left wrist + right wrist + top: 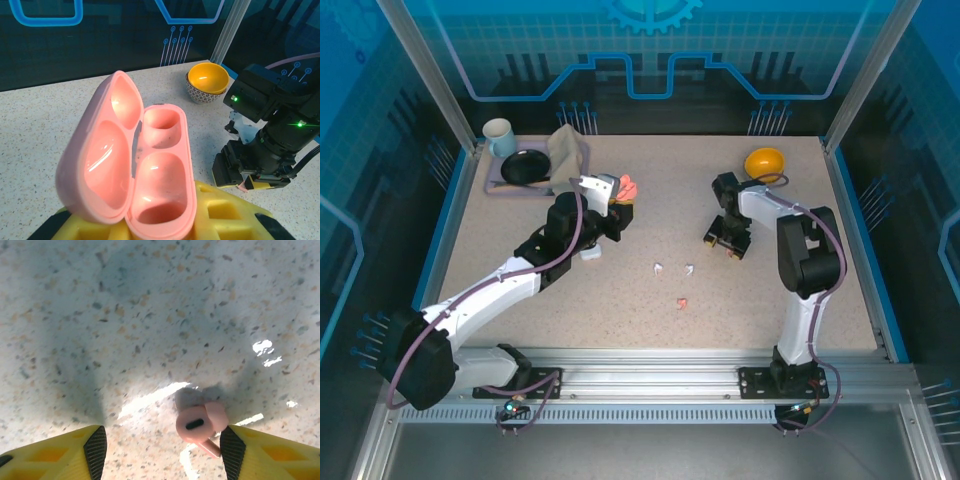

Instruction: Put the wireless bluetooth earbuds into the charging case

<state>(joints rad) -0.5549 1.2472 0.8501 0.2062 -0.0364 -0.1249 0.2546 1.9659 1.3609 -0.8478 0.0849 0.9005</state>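
Left gripper [150, 222] is clamped on the pink charging case [150, 170], lid flipped open. Right gripper [162, 452] is spread wide over the table [150, 315], with a salmon-pink earbud [200, 422] lying between its tips, close to one side.

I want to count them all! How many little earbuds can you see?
4. Two white earbuds lie side by side; one pink earbud just in front of them; another pink earbud between the open right fingers.
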